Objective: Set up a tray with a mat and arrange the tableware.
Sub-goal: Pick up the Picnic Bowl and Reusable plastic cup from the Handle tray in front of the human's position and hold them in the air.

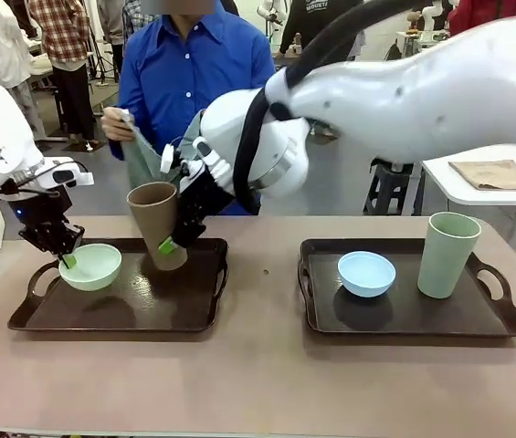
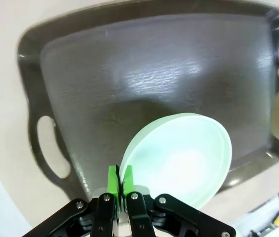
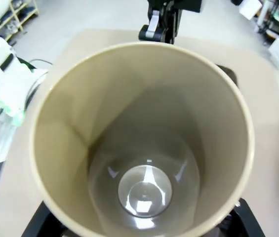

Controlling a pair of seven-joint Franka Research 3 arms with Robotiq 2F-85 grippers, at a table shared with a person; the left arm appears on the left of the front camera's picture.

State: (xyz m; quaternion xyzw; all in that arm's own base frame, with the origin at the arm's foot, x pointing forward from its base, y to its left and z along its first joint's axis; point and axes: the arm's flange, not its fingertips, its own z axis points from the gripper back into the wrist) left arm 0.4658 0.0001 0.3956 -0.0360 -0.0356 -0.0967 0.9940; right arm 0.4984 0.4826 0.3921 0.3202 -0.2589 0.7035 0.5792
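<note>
Front view, left hand: clenched on the rim of the green bowl, which sits at the left end of the left tray; whether the bowl is resting or raised cannot be told.
Front view, right hand: reached across the middle and grasping the brown cup, which is tilted with its base low over the same tray.
Front view, person: a grey-green cloth, judged to be the mat, is held up behind the cup.
Front view, right tray: a blue bowl and a green cup stand on it, untouched, with no mat under them.
Left wrist view: the green pads are seen pressed together on the bowl's rim, with bare tray floor beyond.
Right wrist view: the cup's open mouth is looked into from above, and the surface is seen past its rim.
Step in hand: the left tray is judged to be in the course of being cleared for the mat.
Next move: both pieces need to be lifted clear and kept steady so the cloth can be laid flat; the thin pinch on the bowl could slip.
</note>
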